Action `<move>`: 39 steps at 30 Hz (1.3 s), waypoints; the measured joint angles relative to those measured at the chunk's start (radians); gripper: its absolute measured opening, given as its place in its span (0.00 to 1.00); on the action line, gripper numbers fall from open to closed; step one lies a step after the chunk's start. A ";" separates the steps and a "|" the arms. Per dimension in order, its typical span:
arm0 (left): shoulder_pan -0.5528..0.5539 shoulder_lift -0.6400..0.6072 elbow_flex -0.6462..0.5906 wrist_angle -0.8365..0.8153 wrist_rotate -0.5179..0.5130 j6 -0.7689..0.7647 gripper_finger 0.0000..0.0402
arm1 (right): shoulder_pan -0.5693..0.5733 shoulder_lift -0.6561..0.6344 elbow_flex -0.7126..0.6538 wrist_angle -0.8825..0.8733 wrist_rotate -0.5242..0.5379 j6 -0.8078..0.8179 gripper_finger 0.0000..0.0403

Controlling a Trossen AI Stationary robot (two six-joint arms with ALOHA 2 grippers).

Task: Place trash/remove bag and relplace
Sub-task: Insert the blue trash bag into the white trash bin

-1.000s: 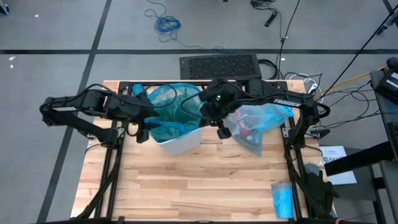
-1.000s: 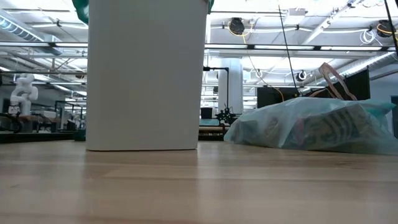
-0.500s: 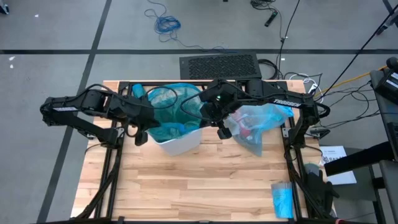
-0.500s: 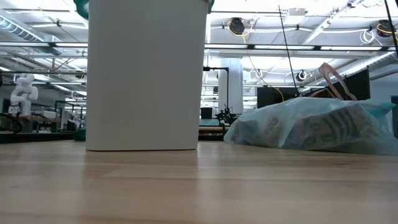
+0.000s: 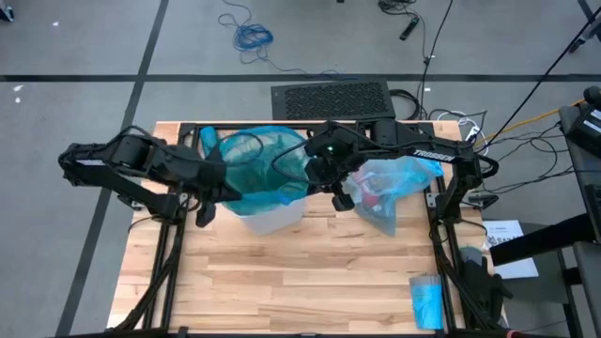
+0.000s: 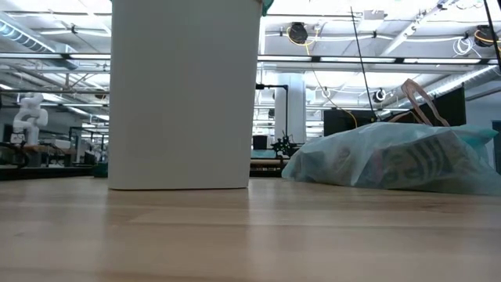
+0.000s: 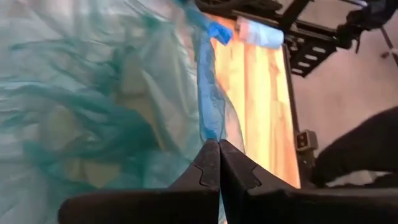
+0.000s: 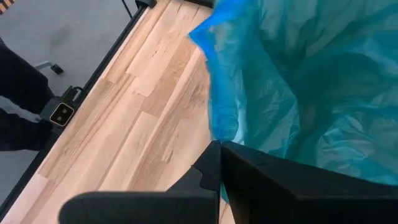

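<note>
A white bin [image 5: 274, 216] [image 6: 184, 94] stands at the table's far middle, with a darker teal-green bag [image 5: 258, 161] spread over its mouth. My left gripper [image 7: 214, 149] is shut on that bag at the bin's left side. My right gripper [image 8: 217, 152] is shut on it at the bin's right side. The pale sky-blue bag [image 5: 390, 188] [image 6: 391, 157] lies on its side on the table right of the bin. The trash shows through its plastic as red and whitish shapes. My left gripper pinches the teal-green bag's blue-hemmed rim [image 7: 209, 127] between its two fingers, slanting down from the table's left. The rim runs away from the fingertips over the bin; the plastic beside it is wrinkled. My right gripper pinches the teal-green bag's plastic just below its bright blue hem [image 8: 225, 130] between its two fingers, slanting downward. The film hangs loose and crinkled beside the fingers, above the table.
A small folded blue packet [image 5: 425, 300] lies at the table's near right corner. The table's near half [image 5: 300, 282] is bare wood. A black grille [image 5: 331, 99] sits on the floor behind the table.
My left gripper has moved a little toward the table's near left and up, drawing the teal-green bag's rim with it. The bag now covers more of the bin's near left side. Its fold over the bin's left wall has left the low view.
</note>
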 joint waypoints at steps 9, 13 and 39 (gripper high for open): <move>-0.115 0.078 -0.001 0.000 -0.021 -0.076 0.00 | 0.000 0.000 -0.003 0.001 0.000 0.028 0.00; -0.150 0.089 -0.002 0.000 -0.048 -0.106 0.00 | 0.007 -0.001 -0.069 0.001 0.000 0.055 0.00; -0.293 0.206 -0.003 -0.105 -0.267 -0.230 0.00 | 0.003 -0.168 -0.181 0.112 -0.013 0.229 0.26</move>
